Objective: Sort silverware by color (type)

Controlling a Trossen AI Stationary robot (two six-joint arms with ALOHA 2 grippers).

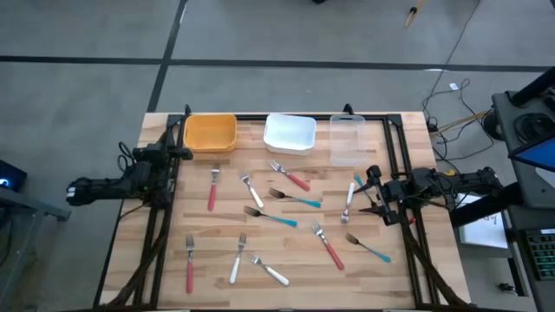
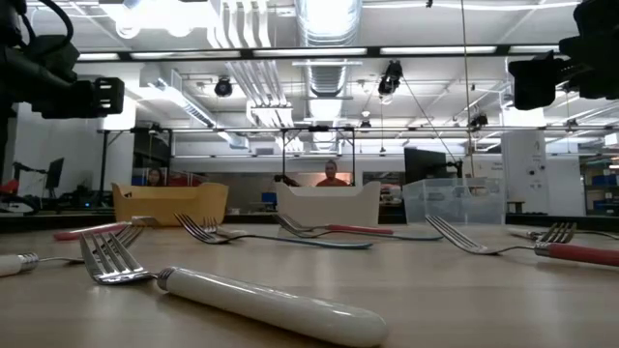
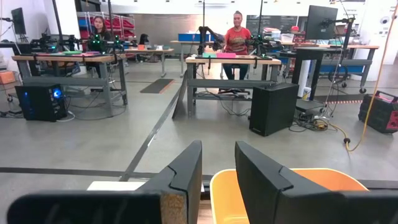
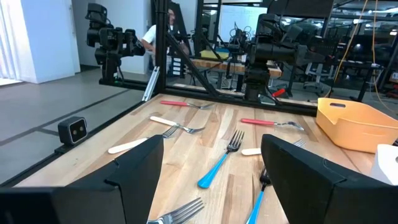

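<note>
Several forks with red, white or teal handles lie flat and scattered on the wooden table (image 1: 173, 225): a red one (image 1: 212, 189), a teal one (image 1: 295, 198), a white one (image 1: 269, 270). My right gripper (image 1: 369, 193) is open and empty at the table's right side, just right of a white fork (image 1: 350, 196). Its wrist view (image 4: 211, 180) shows teal forks (image 4: 219, 163) ahead of the fingers. My left gripper (image 1: 179, 150) waits at the far left, beside the orange bin (image 1: 210, 132). Its fingers (image 3: 217, 167) stand a narrow gap apart and hold nothing.
An orange bin, a white bin (image 1: 290, 133) and a clear bin (image 1: 347, 139) stand in a row along the table's far edge. A dark frame rail runs along the table's far, left and right edges. People sit at desks in the room beyond (image 3: 237, 34).
</note>
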